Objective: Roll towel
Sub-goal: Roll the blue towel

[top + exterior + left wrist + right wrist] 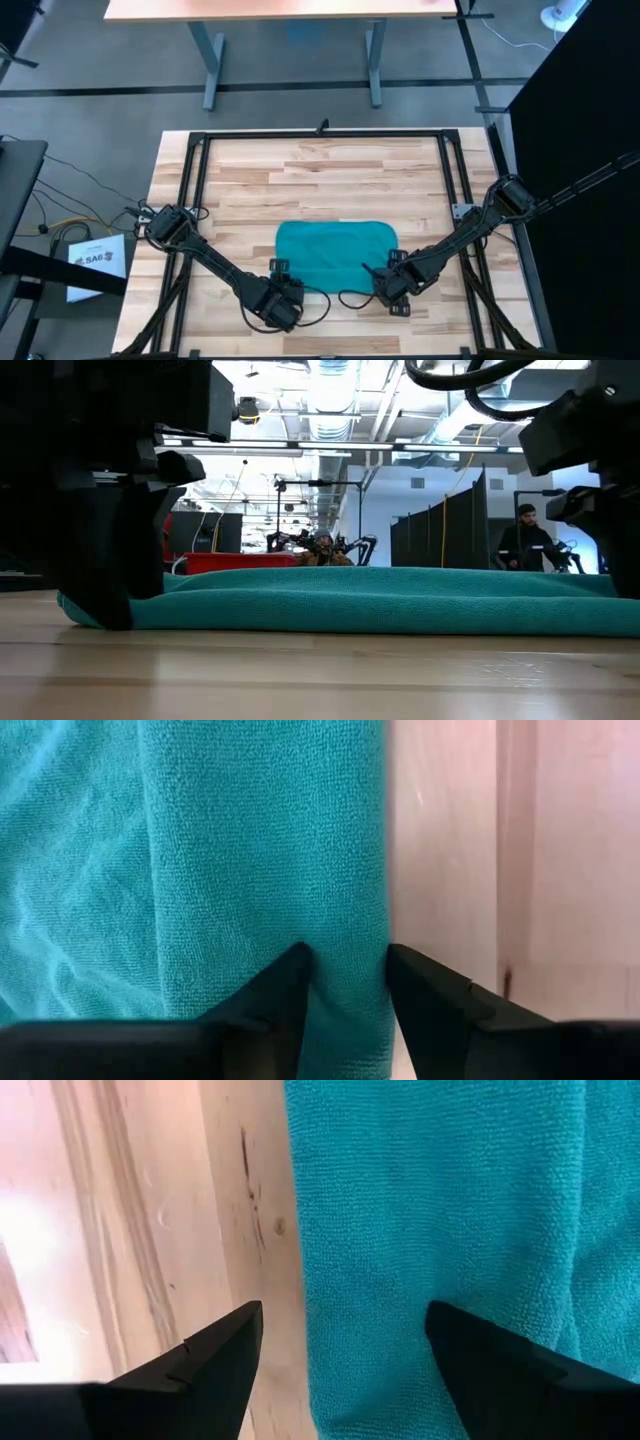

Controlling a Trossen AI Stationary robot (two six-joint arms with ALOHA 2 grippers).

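Observation:
The teal towel (335, 255) lies flat on the wooden table, near the front edge. It also shows in the low view (380, 600). My left gripper (285, 292) is down at the towel's near left corner and is still part open at the cloth (345, 970). My right gripper (385, 282) is at the near right corner and is open. In the right wrist view one finger (215, 1355) stands over bare wood and the other (490, 1350) over the towel, on either side of the towel's near edge (300, 1280). I cannot tell whether they touch it. The grey tag does not show. My left gripper has a narrow strip along the towel's near edge (350, 935) between its two parted fingers, close to the near corner. The fingers point down at it from above. The strip stands slightly ridged between them. The rest of the towel lies on the table.
Black frame rails (190, 190) run along the table's left, right and far sides. Bare wood (320, 175) lies beyond the towel's far edge. A desk (290, 30) stands past the far edge. A person (525, 540) stands in the room behind.

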